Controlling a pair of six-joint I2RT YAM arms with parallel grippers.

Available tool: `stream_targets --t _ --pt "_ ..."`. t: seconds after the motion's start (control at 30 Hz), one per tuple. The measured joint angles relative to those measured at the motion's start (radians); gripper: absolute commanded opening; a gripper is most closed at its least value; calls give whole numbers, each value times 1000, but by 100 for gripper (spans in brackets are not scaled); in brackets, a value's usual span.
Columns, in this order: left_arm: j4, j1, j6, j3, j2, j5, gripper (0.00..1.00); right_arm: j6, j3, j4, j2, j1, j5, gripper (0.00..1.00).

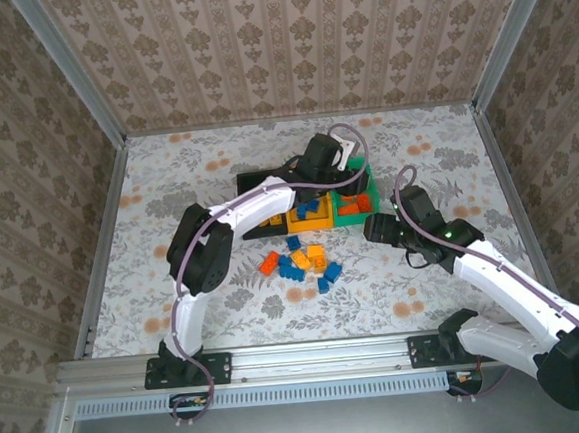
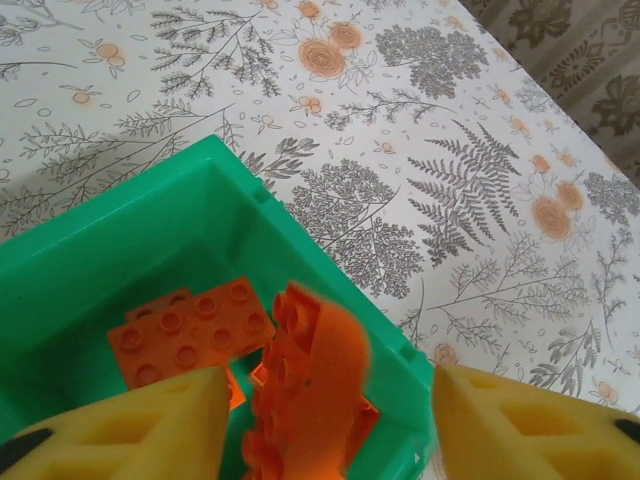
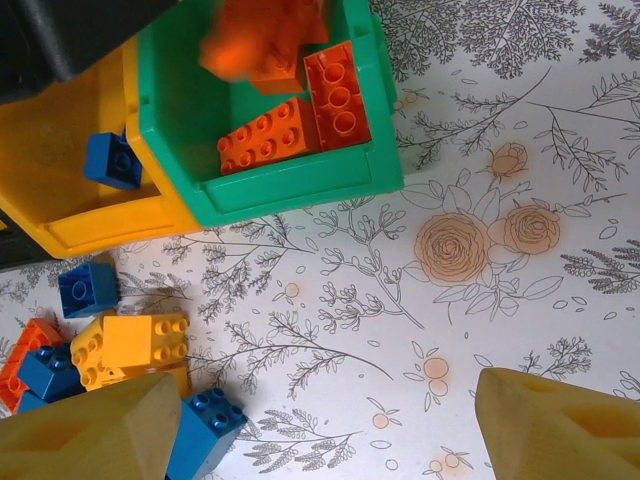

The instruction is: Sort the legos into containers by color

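My left gripper hangs open over the green container. A blurred red-orange lego sits loose between its yellow fingers, clear of the right pad. A flat red-orange lego lies in that bin. From the right wrist view the green container holds red-orange legos, with an orange blur above them. My right gripper is open over bare table, with a blue lego at its left finger. In the top view the left gripper is above the bins and the right gripper is just right of them.
The orange-yellow container adjoins the green one and holds a blue lego. The black container is at the row's left end. Several loose blue, yellow and red-orange legos lie in front of the bins. Metal rails border the table.
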Motion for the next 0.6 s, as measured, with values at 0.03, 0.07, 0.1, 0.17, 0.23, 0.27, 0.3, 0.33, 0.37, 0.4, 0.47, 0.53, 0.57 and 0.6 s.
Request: stream_targets --t 0.03,0.07,0.1,0.17,0.23,0.27,0.3,0.33,0.37,0.4,0.47,0.53,0.57,0.6 --pt "1 0 0 5 0 0 74 0 0 1 0 -1 -2 80" --pt "6 0 -2 7 -2 0 76 0 0 0 0 -1 -2 80" --pt "8 0 -4 7 -7 0 79 0 0 1 0 -1 -3 81" --pt "14 0 -8 -1 -27 0 84 -1 0 1 1 -1 -10 81" --pt "39 0 -16 -58 -89 0 97 -2 0 4 7 -3 -30 81" --pt "50 0 -23 -98 -132 0 100 -2 0 10 15 -2 -39 81" --pt "62 0 -30 -148 -188 0 100 -3 0 18 27 2 -50 81" --pt "81 0 -33 -195 -244 0 100 -5 0 27 43 11 -55 81" --pt "100 0 -38 -245 -303 0 100 -6 1 32 60 21 -56 81" --pt "118 0 -45 -301 -372 -1 100 -9 1 37 82 41 -59 81" --pt "161 -3 -57 -407 -495 -14 100 -18 5 46 129 91 -63 81" --pt "189 -11 -69 -540 -636 -43 100 -26 16 56 183 143 -63 80" --pt "195 -17 -74 -591 -688 -58 100 -29 21 62 206 164 -63 80" --pt "193 -27 -82 -658 -754 -79 100 -32 27 72 233 189 -63 80"
